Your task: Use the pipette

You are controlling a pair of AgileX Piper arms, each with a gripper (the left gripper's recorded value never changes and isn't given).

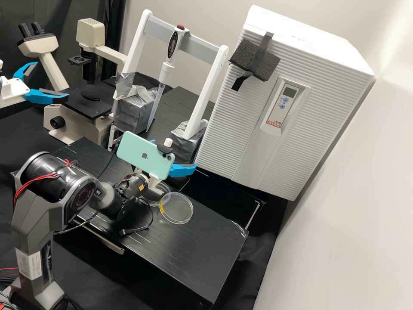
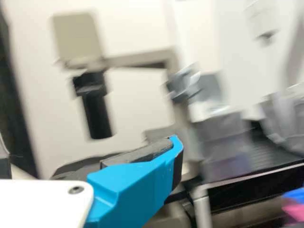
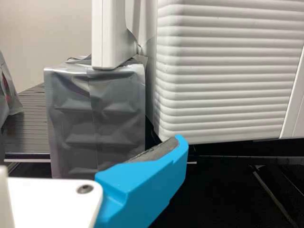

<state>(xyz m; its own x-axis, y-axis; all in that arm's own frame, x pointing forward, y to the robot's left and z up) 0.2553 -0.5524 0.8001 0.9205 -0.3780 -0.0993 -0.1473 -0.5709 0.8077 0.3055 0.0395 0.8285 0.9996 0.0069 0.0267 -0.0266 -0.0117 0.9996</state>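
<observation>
A grey and white pipette (image 1: 169, 64) with a red top button hangs tip down from the crossbar of a white stand (image 1: 144, 26) at the back of the bench. My left gripper (image 1: 50, 80) sits far left beside the microscope, open, nothing between its blue fingers; one finger (image 2: 137, 183) shows in the left wrist view. My right gripper (image 1: 173, 156) is low near the stand's right foot (image 1: 189, 137), a taped grey block (image 3: 95, 118), and is open and empty. One blue finger (image 3: 152, 178) points toward that block. A mint phone (image 1: 145, 155) is mounted on the right arm.
A clear petri dish (image 1: 176, 207) lies on the black raised platform (image 1: 193, 254) just right of the right arm. A large white ribbed appliance (image 1: 279, 99) stands close at the right. A beige microscope (image 1: 77, 107) stands at the back left.
</observation>
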